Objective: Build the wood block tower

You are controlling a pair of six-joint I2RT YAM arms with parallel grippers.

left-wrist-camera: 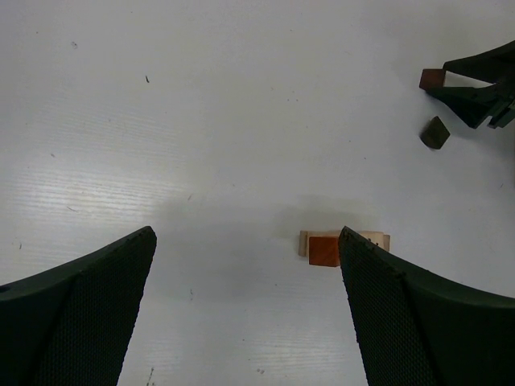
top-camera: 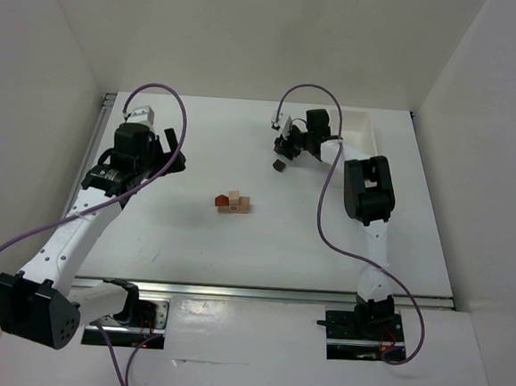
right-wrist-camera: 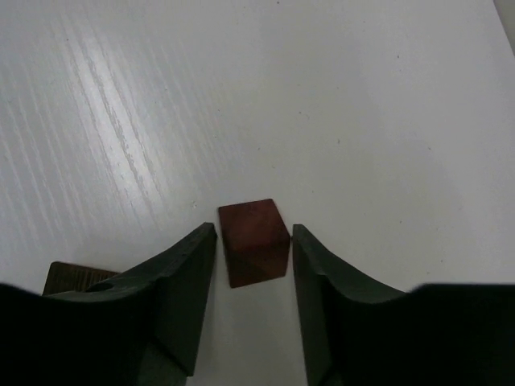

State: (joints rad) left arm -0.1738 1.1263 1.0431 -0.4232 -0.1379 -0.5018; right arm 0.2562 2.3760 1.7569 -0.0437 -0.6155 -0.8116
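The wood block tower is a small cluster [top-camera: 232,202] of pale beige and orange-tan blocks at the table's middle. In the left wrist view an orange block [left-wrist-camera: 324,251] stands in front of beige blocks [left-wrist-camera: 374,239], partly hidden by my finger. My left gripper [left-wrist-camera: 247,233] is open wide and empty, to the left of the cluster [top-camera: 170,150]. My right gripper [right-wrist-camera: 253,229] is open, its jaws straddling a red-brown cube [right-wrist-camera: 253,241] on the table with narrow gaps on both sides. A dark brown block [top-camera: 279,165] lies loose beside the right gripper [top-camera: 284,147].
A white tray [top-camera: 371,123] stands at the back right, behind the right arm. White walls close in the table on the left, back and right. The dark brown block also shows in the left wrist view [left-wrist-camera: 434,133] and at the right wrist view's lower left [right-wrist-camera: 76,277].
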